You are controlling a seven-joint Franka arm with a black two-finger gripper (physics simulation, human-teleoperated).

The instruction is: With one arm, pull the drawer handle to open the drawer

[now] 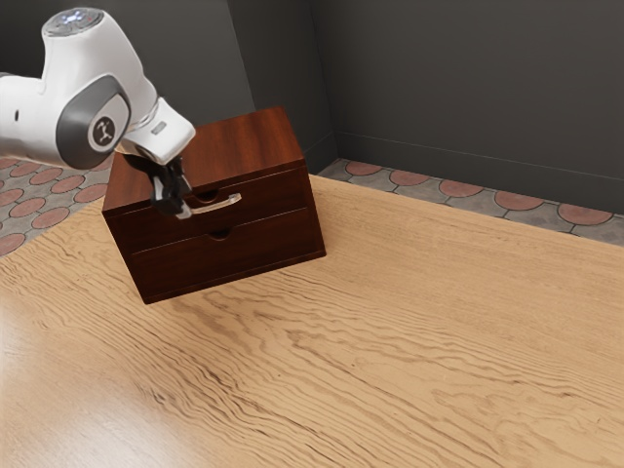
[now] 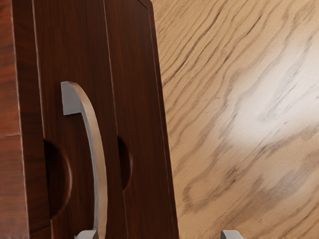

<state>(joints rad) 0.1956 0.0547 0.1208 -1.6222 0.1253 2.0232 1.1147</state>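
Observation:
A dark wooden box [image 1: 210, 146] with two drawers stands on the table toward the exterior view's left. The upper drawer [image 1: 268, 195] carries a curved silver handle [image 1: 219, 203] and its front looks flush with the lower drawer [image 1: 263, 239]. My black gripper [image 1: 178, 206] hangs at the handle's end nearer the arm. In the wrist view the handle [image 2: 92, 149] arches over a round recess, and two grey fingertips [image 2: 231, 234] stand wide apart. One tip sits right beside the handle's end, the other out over the table. The gripper is open.
The light wooden table [image 1: 409, 331] spreads wide in front of the drawers and toward the exterior view's right. Dark walls [image 1: 468, 78] and a tiled floor [image 1: 507, 200] lie behind the table's far edge.

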